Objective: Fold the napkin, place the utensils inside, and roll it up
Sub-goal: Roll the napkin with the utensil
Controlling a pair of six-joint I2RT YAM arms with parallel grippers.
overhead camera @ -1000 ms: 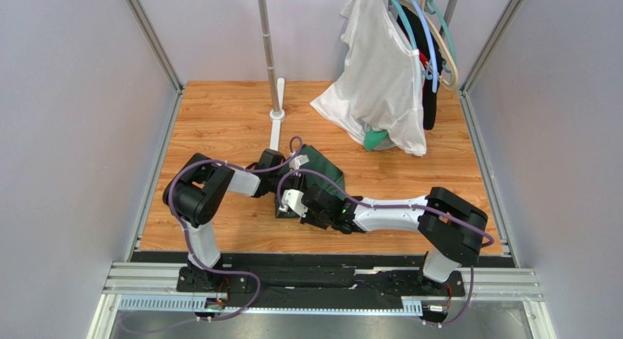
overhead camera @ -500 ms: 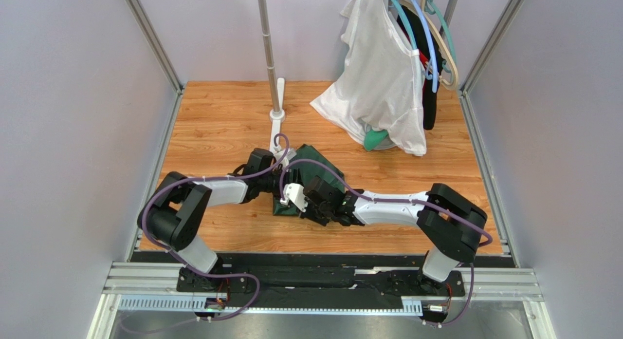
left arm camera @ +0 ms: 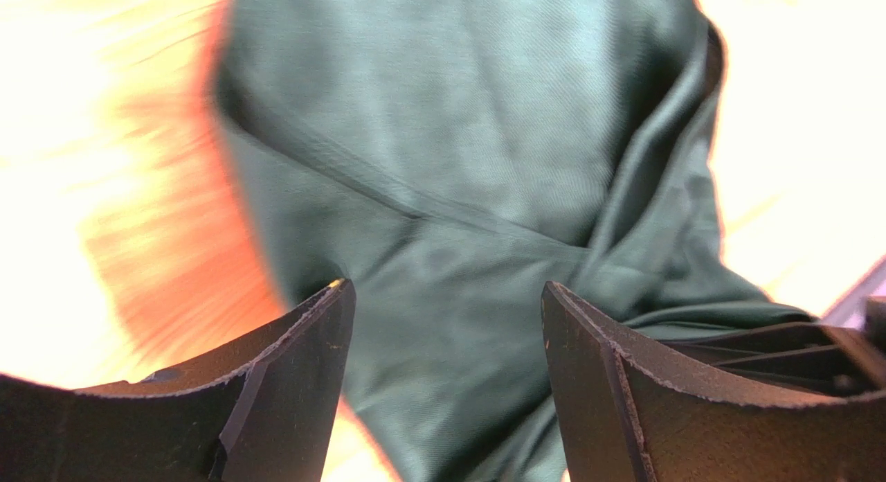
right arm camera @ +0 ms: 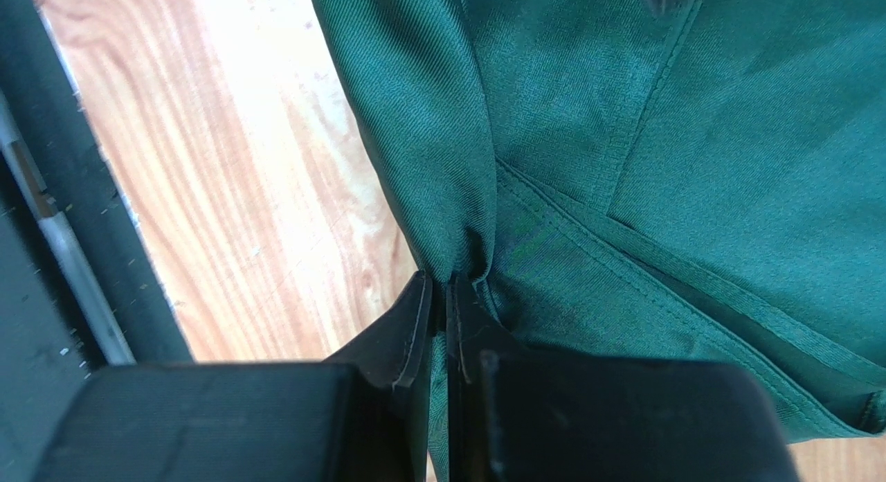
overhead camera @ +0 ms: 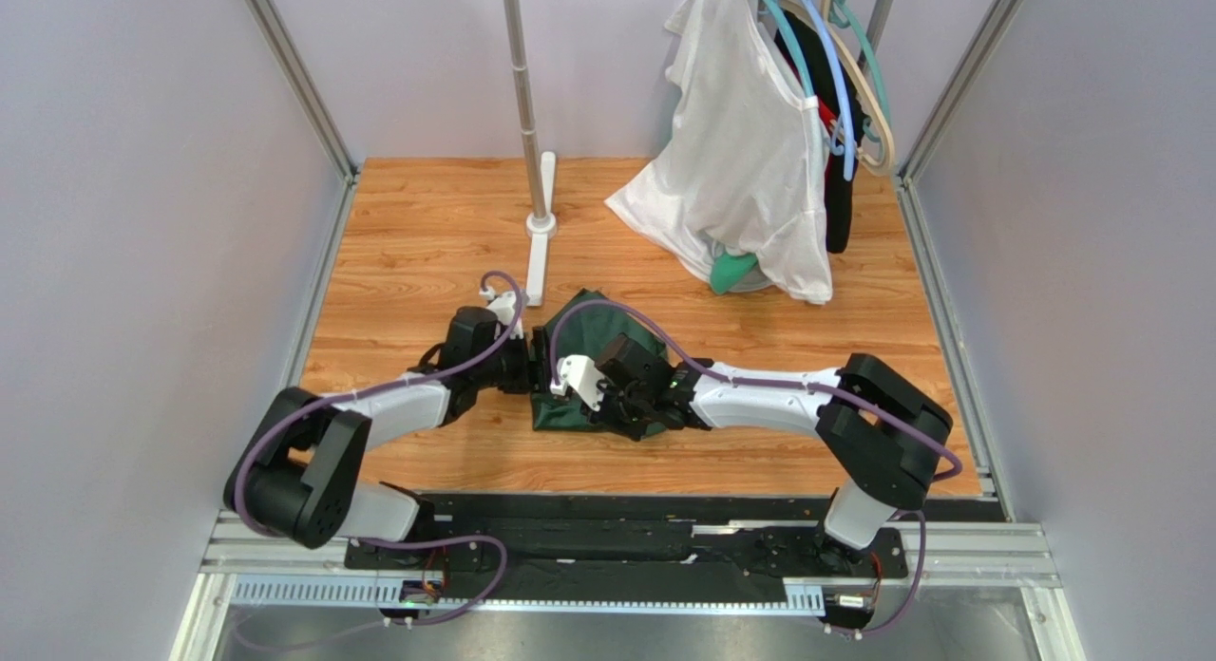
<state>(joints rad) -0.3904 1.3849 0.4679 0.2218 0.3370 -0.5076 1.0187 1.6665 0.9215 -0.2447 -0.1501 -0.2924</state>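
The dark green napkin (overhead camera: 593, 324) lies bunched and partly folded on the wooden table, and fills the left wrist view (left arm camera: 458, 191) and the right wrist view (right arm camera: 676, 139). My right gripper (overhead camera: 617, 401) (right arm camera: 441, 295) is shut on a pinched fold of the napkin near its front edge. My left gripper (overhead camera: 517, 376) (left arm camera: 445, 295) is open and empty, low at the napkin's left side, its fingertips (left arm camera: 322, 316) over the cloth edge. No utensils are in view.
A white stand with a metal pole (overhead camera: 538, 220) stands just behind the napkin. A white garment on hangers (overhead camera: 742, 163), with a brighter green one (overhead camera: 732, 271) under it, hangs at the back right. The table's front edge with a black rail (right arm camera: 62, 243) is close to my right gripper.
My left arm has stretched out low and swung left, its gripper drawing back off the napkin to its left side. My right gripper has stayed nearly in place with the cloth in it.
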